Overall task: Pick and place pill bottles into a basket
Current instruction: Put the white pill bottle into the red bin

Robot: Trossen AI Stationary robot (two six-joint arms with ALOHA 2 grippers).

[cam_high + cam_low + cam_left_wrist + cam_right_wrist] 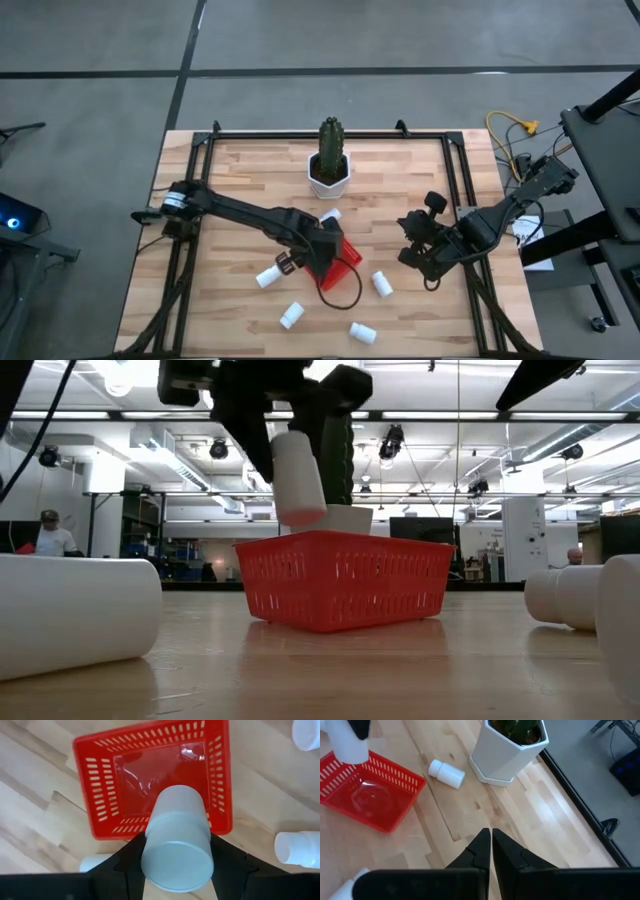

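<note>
From above, the left gripper [322, 243] hangs over the basket [345, 270] near the table's middle, so a release should drop its bottle inside. Four bottles [292, 316] lie toward the near edge, one [330, 215] beside the cactus pot [329, 175]. The right gripper [420, 255] waits right of the basket, out of the way.

At table height, the held bottle [297, 478] hangs slightly tilted above the basket's [340, 585] left wall, not yet inside.

The left wrist view shows the fingers [227, 862] clamping the bottle [177, 840] on both sides, over the basket's [95, 795] empty floor.

In the right wrist view its fingers [490, 847] are pressed together, holding nothing, pointing toward the pot [507, 752] and a loose bottle [447, 773].
</note>
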